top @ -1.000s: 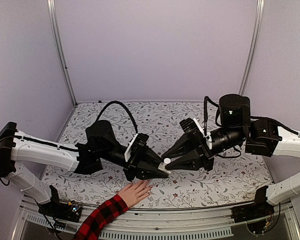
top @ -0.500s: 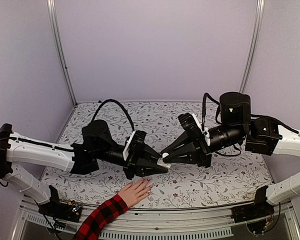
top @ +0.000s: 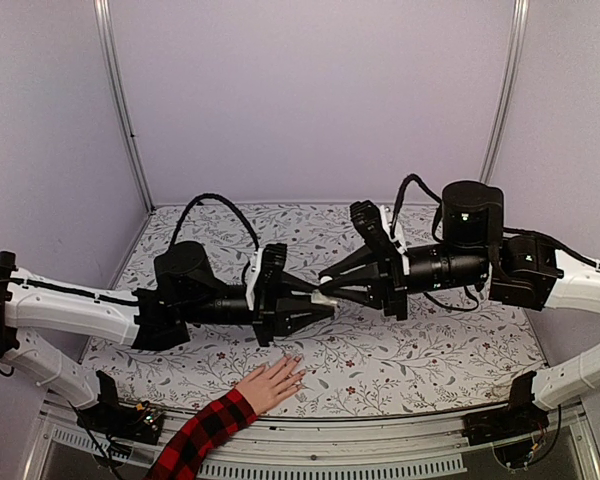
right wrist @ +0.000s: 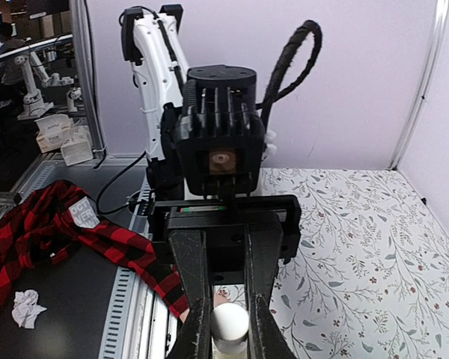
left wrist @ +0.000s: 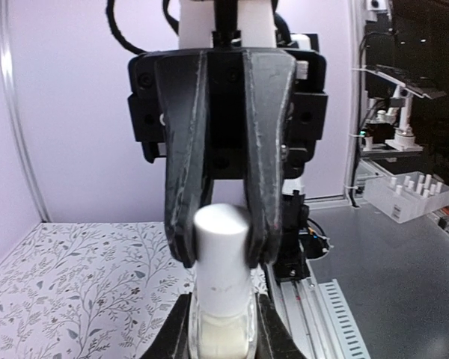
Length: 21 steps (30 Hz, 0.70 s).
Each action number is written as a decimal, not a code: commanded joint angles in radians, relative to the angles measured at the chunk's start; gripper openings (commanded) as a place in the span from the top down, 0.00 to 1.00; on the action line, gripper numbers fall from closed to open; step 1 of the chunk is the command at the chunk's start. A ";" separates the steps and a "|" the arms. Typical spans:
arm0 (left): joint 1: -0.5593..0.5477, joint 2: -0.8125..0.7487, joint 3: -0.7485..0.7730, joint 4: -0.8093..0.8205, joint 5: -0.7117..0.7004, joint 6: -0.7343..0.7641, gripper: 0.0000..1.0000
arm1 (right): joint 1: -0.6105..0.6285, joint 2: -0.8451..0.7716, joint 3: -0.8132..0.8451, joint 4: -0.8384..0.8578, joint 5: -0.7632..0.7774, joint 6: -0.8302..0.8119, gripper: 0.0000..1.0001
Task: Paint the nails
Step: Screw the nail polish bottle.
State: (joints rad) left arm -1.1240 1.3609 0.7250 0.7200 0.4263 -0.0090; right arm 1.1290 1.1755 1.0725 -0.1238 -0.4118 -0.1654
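A small clear bottle (top: 323, 297) with a white cap (left wrist: 221, 258) hangs in mid-air over the middle of the table, held between both grippers. My left gripper (top: 315, 305) is shut on its glass body (left wrist: 223, 338). From the opposite side, my right gripper (top: 327, 289) is shut on the cap (right wrist: 230, 323), one finger (right wrist: 198, 314) on each side of it. A light-skinned hand (top: 275, 385) in a red-and-black plaid sleeve (top: 205, 435) lies flat on the table just below and in front of the grippers. The nails at its fingertips (top: 298, 364) are too small to make out in any detail.
A floral cloth (top: 450, 350) covers the table. Metal posts (top: 120, 100) stand at the back corners against lilac walls. A slotted rail (top: 380, 465) runs along the near edge. Plaid fabric (right wrist: 30, 232) and a crumpled tissue (right wrist: 26, 307) lie beyond the table's side.
My right gripper has shut on the white cap. Both arms have moved toward the back of the table, carrying the bottle with them. The hand has stayed put.
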 commanded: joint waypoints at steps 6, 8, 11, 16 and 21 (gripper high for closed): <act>0.010 0.004 0.016 0.031 -0.474 0.007 1.00 | 0.008 0.069 0.013 -0.005 0.221 0.110 1.00; 0.007 0.020 0.023 0.030 -0.534 0.007 1.00 | 0.008 0.077 0.012 0.003 0.271 0.132 1.00; -0.008 0.054 0.058 0.001 -0.636 0.024 1.00 | 0.008 0.086 0.010 0.012 0.350 0.163 1.00; -0.022 0.088 0.096 -0.040 -0.732 0.043 1.00 | -0.005 0.060 0.007 0.016 0.449 0.229 1.00; -0.010 0.061 0.067 -0.033 -0.663 0.022 1.00 | -0.027 -0.016 -0.022 0.038 0.391 0.237 0.70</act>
State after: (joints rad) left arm -1.1648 1.4429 0.7841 0.6659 -0.1406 0.0349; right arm 1.1069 1.2400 1.0775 -0.0849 0.0063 0.0364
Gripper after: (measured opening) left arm 0.214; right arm 0.172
